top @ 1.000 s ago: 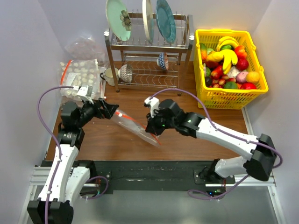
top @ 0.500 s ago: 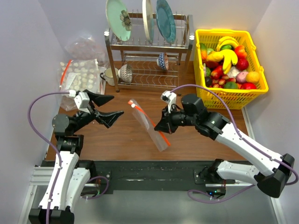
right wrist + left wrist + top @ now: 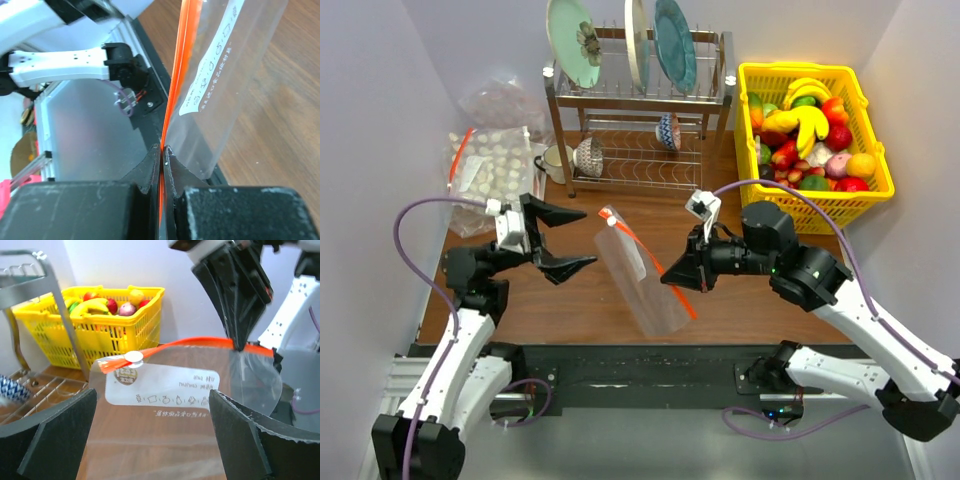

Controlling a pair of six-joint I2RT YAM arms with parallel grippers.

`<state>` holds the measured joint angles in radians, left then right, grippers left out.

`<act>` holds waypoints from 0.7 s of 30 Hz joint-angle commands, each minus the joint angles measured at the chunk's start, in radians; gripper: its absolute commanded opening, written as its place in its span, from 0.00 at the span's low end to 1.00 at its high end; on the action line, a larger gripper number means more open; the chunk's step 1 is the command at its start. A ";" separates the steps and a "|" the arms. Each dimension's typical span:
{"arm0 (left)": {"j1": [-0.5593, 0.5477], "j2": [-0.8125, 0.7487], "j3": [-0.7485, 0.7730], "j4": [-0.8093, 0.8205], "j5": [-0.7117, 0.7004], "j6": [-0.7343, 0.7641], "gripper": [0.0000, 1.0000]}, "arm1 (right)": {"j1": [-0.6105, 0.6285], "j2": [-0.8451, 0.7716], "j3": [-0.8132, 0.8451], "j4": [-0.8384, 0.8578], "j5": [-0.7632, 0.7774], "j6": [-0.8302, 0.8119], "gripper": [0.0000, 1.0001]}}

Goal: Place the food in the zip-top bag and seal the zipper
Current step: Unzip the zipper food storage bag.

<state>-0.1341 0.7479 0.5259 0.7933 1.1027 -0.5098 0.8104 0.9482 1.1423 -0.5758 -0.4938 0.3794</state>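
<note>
My right gripper (image 3: 672,281) is shut on the red zipper (image 3: 655,265) of the clear zip-top bag (image 3: 638,283) and holds the bag lifted above the table. In the right wrist view the fingers pinch the orange strip (image 3: 172,95). My left gripper (image 3: 572,240) is open and empty, just left of the bag and facing it. In the left wrist view the bag's white label (image 3: 165,386) hangs between my open fingers. The food (image 3: 807,133) lies in the yellow basket (image 3: 800,215) at the back right.
A metal dish rack (image 3: 638,120) with plates and bowls stands at the back centre. A larger clear bag of pale lumps (image 3: 492,170) lies at the back left. The table's front edge runs just below the hanging bag.
My left gripper stayed wide open. My right gripper lifted the bag by its zipper and carried it right and up; the bag now hangs free.
</note>
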 commanded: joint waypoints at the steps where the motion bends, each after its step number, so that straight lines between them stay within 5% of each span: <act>1: -0.042 -0.057 -0.055 0.212 0.010 0.136 1.00 | -0.005 -0.009 0.045 -0.013 -0.084 0.033 0.02; 8: -0.052 -0.055 0.042 -0.095 -0.040 0.396 1.00 | -0.005 0.001 0.042 0.022 -0.209 0.064 0.02; 21: -0.055 0.059 0.117 -0.203 0.008 0.599 0.79 | -0.005 -0.023 0.030 0.042 -0.287 0.088 0.02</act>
<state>-0.1802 0.7860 0.5922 0.6075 1.0840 -0.0010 0.8101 0.9474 1.1469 -0.5709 -0.7231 0.4397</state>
